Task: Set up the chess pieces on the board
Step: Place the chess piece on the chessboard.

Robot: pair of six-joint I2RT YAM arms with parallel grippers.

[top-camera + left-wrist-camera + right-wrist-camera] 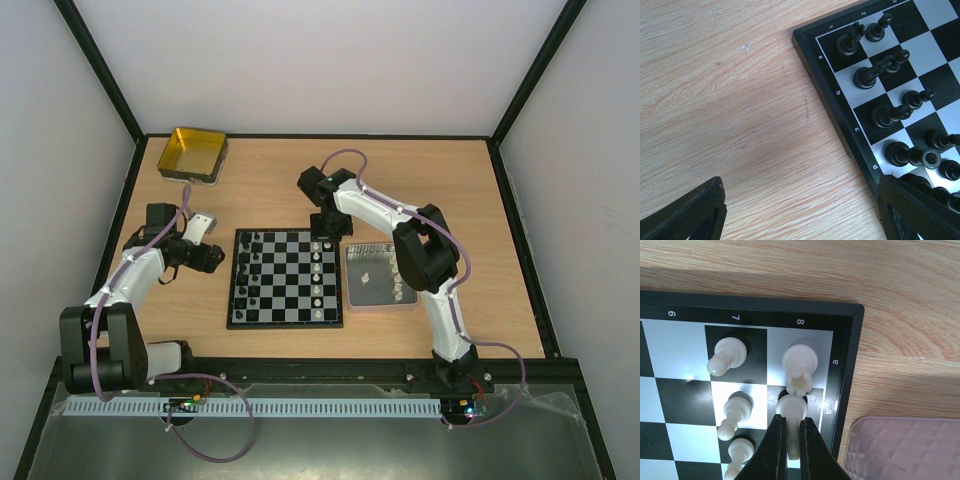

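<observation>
Your right gripper (791, 432) is pinched tight on a small cream chess piece (791, 409), probably a knight, to seat it beside the cream rook (800, 362) on the back row of the checkered black-and-white board (846, 350). Your left gripper (800, 215) gapes empty.

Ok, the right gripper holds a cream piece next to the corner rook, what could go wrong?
The right gripper is shut on a small cream chess piece crowding the cream rook at the corner of the black-and-white checkered board; opening or lifting carelessly may topple either. The cream pawn beside it could get clipped.
</observation>
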